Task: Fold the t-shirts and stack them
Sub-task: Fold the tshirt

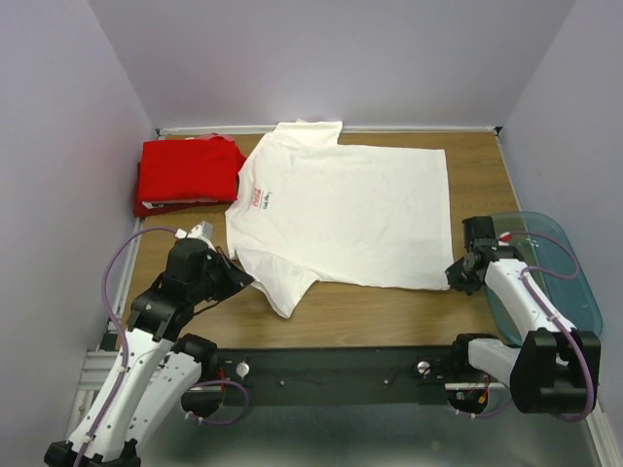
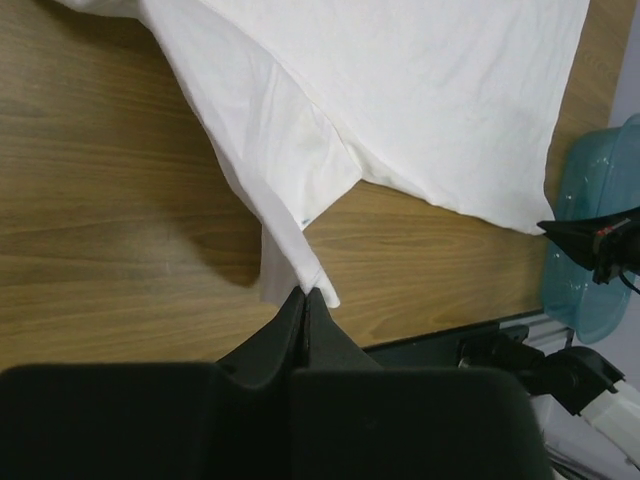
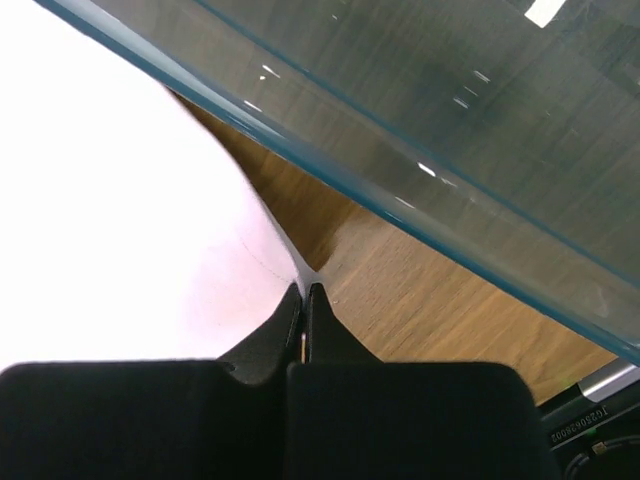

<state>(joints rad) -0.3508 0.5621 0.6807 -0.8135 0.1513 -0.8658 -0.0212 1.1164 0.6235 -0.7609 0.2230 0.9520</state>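
Progress: one tee done, one to go.
Red t-shirt (image 1: 188, 173): folded, at the desk's (image 1: 389, 316) far-left corner.
White t-shirt (image 1: 341, 209): spread mostly flat mid-desk, unfolded, not stacked.
Left end effector (image 2: 305, 292): closed, pinching the near sleeve's (image 2: 300, 170) tip.
Right end effector (image 3: 305, 288): closed, pinching the hem corner beside the blue tub (image 3: 420, 120).
Remaining: by my judgement, fold the white tee, then set it on the red.

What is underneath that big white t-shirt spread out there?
The wooden table shows around the white t-shirt. The cloth lies mostly flat, with its near sleeve lifted, but the table under it, and anything thin there, is covered.
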